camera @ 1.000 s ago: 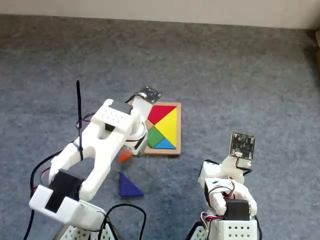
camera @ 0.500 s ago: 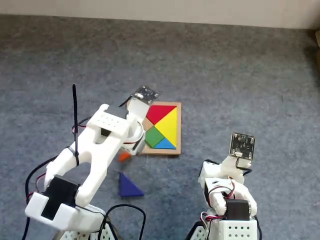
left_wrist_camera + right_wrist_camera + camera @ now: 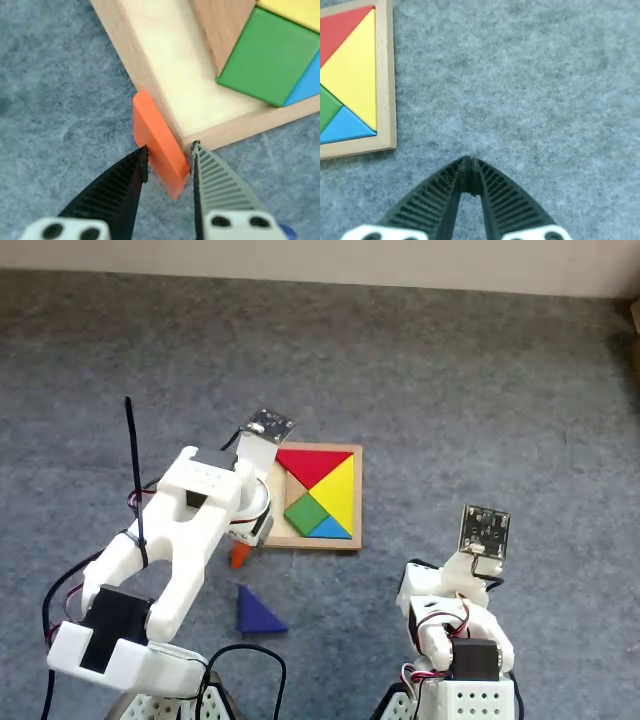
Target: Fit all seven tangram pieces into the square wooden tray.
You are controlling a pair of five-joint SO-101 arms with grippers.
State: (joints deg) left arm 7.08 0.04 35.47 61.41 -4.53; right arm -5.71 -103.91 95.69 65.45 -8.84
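Lower right in the high view, the right gripper (image 3: pixel 469 167) rests pinched together above the surface (image 3: pixel 450 390). Centre-left, the left gripper (image 3: pixel 168 150) is closing on the orange piece (image 3: pixel 157 140), which stands on edge against the wooden tray (image 3: pixel 145 65)'s outer corner, long axis parallel to its left wall. The piece probably needs lifting over the rim and laying flat.

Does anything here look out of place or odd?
The orange piece stands on edge against the outside of the wooden tray, between the left gripper's open fingers, instead of lying flat inside. A dark blue triangle also lies loose on the carpet.
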